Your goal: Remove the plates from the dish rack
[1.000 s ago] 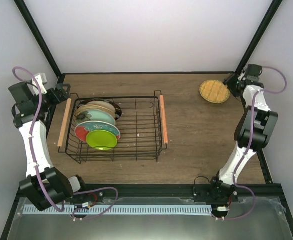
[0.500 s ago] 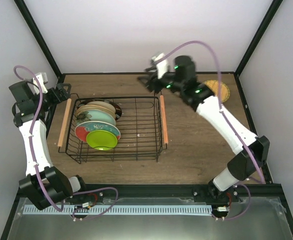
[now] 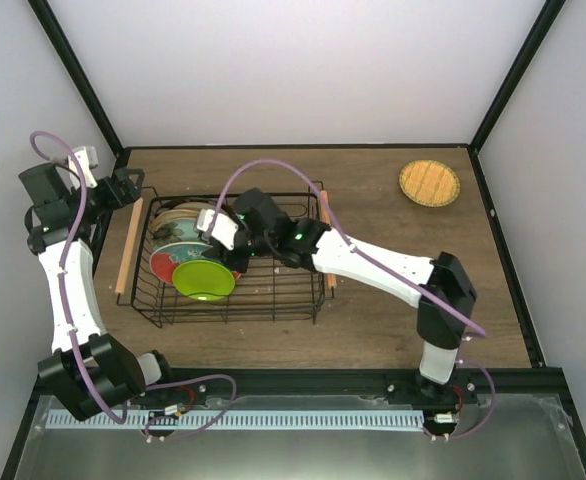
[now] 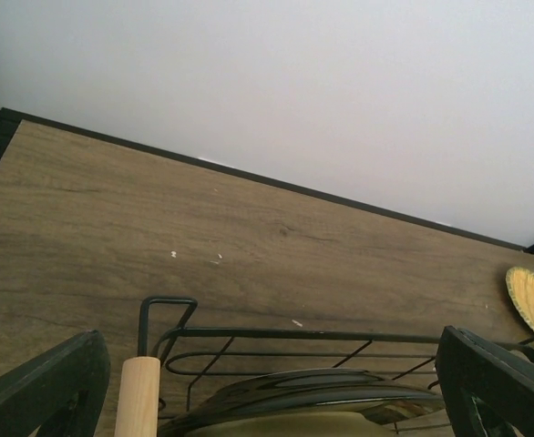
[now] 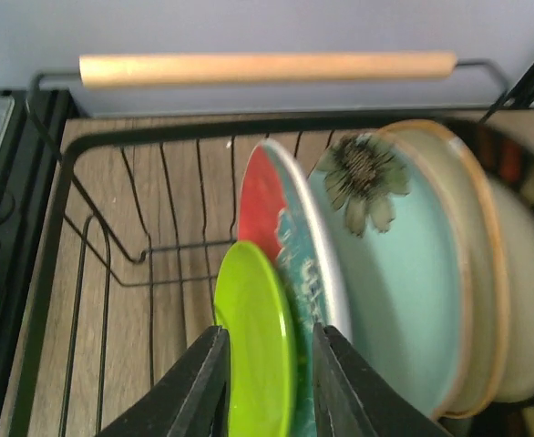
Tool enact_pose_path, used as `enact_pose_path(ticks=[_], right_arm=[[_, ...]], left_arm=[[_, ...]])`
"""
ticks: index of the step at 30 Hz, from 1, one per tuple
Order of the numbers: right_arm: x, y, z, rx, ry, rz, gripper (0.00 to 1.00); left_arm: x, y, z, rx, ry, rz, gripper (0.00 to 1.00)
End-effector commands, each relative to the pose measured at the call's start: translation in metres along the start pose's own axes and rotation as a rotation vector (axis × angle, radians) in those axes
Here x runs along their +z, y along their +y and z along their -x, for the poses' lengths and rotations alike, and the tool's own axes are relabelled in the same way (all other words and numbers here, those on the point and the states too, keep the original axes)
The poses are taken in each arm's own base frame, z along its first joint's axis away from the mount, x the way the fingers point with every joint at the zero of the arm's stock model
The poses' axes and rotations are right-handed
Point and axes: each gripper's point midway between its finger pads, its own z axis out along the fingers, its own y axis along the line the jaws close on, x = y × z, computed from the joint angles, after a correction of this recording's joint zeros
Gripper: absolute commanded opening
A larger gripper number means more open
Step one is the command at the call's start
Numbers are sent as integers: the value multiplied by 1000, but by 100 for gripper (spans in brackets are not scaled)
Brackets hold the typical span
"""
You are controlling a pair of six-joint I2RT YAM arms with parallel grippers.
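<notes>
Only the top view is giving us the whole layout. The large rectangular black wire dish rack [image 3: 283, 296] is lying with its long axis left to right, a light wooden rod handle [image 3: 326, 240] on each short end. The small orange gridded plate [image 3: 429, 183] is lying flat on the brown wooden table [image 3: 393, 300], well apart from both grippers.

Only the right wrist view is showing us the plates edge-on. They are standing on their rims, slightly tilted, in one face-to-face row running off to the right of the right gripper [image 5: 269, 335]. First is the small lime-green plate [image 5: 253, 300], then the red round plate with a teal pattern [image 5: 260, 205], the pale teal plate with a dark flower [image 5: 404, 291], the beige plate [image 5: 487, 273] and the cream plate with a dark striped rim [image 5: 531, 300].

The right gripper is moving above the rack, fingers partly spread and still short of the lime-green plate's rim. Neither finger is touching the rim yet. Nothing is clamped.

The left wrist view is showing us the left gripper [image 4: 272, 364] spread wide and holding nothing. It is hovering just outside the rack's end, with the handle tip and the plate tops right below it.
</notes>
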Motion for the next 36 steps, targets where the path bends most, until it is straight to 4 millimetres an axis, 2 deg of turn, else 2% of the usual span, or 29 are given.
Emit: enact_pose_path(ticks=[1, 8, 25, 36], right_arm=[[21, 12, 2, -63, 10, 19, 26], [48, 24, -16, -90, 59, 36, 28], [83, 6, -60, -102, 183, -56, 32], [96, -2, -72, -116, 212, -105, 36]], left_arm=[[-3, -9, -3, 26, -2, -32, 100], [0, -7, -5, 23, 5, -39, 100], [15, 1, -6, -15, 20, -58, 100], [17, 0, -7, -6, 29, -75, 100]])
